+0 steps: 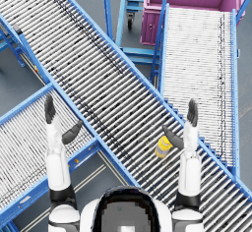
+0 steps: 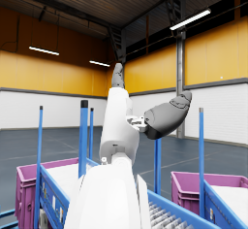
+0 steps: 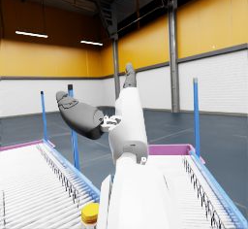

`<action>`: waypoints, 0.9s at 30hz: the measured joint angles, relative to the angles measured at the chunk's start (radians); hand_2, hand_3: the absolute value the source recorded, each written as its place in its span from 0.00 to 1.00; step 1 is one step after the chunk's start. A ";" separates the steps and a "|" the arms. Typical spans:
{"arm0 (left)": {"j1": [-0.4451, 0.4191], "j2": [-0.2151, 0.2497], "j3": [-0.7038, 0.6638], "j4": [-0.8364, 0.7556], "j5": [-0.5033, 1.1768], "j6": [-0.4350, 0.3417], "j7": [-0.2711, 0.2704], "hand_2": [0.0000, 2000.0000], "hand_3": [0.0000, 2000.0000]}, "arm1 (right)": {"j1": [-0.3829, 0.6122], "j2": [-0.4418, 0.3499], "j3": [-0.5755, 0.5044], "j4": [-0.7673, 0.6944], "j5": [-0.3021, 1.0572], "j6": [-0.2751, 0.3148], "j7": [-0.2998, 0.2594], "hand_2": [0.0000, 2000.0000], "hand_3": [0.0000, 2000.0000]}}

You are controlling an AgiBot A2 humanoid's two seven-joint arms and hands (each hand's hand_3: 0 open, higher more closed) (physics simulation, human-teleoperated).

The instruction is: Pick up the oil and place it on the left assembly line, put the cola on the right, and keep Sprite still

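Observation:
A yellow oil bottle [image 1: 163, 146] with a yellow cap stands on the long diagonal roller conveyor [image 1: 106, 78], close to its near end. Its cap [image 3: 90, 214] also shows in the right wrist view, beside the forearm. My right hand [image 1: 186, 126] is raised just right of the bottle, thumb pointing toward it, fingers spread and holding nothing. My left hand [image 1: 58, 123] is raised over the left conveyor [image 1: 22, 142], also open and empty. No cola or Sprite is in view. In the wrist views each hand [image 2: 145, 111] [image 3: 104, 109] shows spread against the hall.
The right conveyor [image 1: 197, 73] runs away from me toward a magenta bin [image 1: 192, 0]. Blue frame rails [image 1: 107, 5] and posts edge all the lines. More magenta bins [image 2: 24, 189] stand at the conveyor ends, with grey floor between.

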 measured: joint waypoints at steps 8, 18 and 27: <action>-0.020 0.009 0.011 -0.009 0.000 0.000 0.000 0.00 0.00 | -0.052 -0.011 0.018 0.020 0.000 0.000 0.000 0.00 0.00; -0.024 0.014 0.017 -0.006 0.000 0.000 0.000 0.00 0.00 | -0.098 -0.022 0.024 0.036 0.000 0.000 0.000 0.00 0.00; -0.023 0.020 0.032 0.003 0.000 0.000 0.000 0.00 0.00 | -0.182 -0.026 0.076 0.016 0.000 0.000 0.000 0.00 0.00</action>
